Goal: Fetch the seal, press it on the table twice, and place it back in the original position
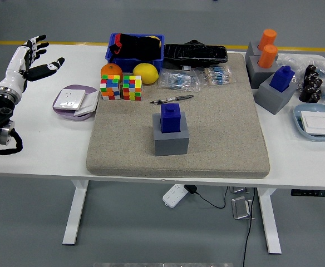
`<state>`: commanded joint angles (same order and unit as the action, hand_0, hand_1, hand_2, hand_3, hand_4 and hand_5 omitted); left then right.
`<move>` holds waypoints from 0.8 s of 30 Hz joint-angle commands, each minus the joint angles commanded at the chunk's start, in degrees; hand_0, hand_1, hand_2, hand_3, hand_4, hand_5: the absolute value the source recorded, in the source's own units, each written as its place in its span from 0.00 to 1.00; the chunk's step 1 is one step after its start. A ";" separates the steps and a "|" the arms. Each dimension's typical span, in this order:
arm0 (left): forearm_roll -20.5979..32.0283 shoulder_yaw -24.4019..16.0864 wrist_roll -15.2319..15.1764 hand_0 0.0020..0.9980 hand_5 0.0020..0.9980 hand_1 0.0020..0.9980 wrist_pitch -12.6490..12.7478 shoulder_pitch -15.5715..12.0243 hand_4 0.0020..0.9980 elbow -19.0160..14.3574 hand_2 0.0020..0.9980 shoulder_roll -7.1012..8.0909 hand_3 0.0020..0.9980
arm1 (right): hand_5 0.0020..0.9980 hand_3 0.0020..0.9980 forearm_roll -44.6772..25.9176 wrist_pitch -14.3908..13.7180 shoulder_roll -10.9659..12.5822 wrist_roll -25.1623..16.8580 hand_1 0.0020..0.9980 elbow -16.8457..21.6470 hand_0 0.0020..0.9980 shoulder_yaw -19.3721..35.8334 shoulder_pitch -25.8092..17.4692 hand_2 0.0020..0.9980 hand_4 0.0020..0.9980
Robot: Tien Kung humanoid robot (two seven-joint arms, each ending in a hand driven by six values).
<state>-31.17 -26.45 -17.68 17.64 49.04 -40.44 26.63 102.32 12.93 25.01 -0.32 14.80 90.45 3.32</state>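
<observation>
Seal (170, 117) is sitting in its grey holder (171, 139) mid-mat, looking rigid and light; you're holding the left hand (30, 64) far left, fingers spread, empty. Pinch its blue sides.

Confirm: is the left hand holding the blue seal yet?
No. The blue seal sits in its grey holder on the mat, while the left hand hovers open near the table's far-left corner.
</observation>
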 joint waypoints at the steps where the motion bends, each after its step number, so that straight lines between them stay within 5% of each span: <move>1: 0.01 -0.04 -0.01 0.94 0.15 0.90 0.01 -0.01 0.78 0.00 0.89 -0.01 0.91 | 0.54 0.64 0.05 0.07 -0.02 0.06 0.70 -0.01 0.79 -0.03 0.01 0.69 0.77; 24: 0.11 0.02 -0.04 0.94 0.15 0.90 0.01 -0.03 0.78 -0.04 0.89 0.14 0.90 | 0.54 0.64 0.07 0.38 0.21 0.19 0.70 0.07 0.79 0.05 0.13 0.69 0.77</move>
<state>-31.06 -26.44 -17.71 17.65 49.01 -40.48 26.77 102.39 13.30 25.22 -0.13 14.87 90.50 3.45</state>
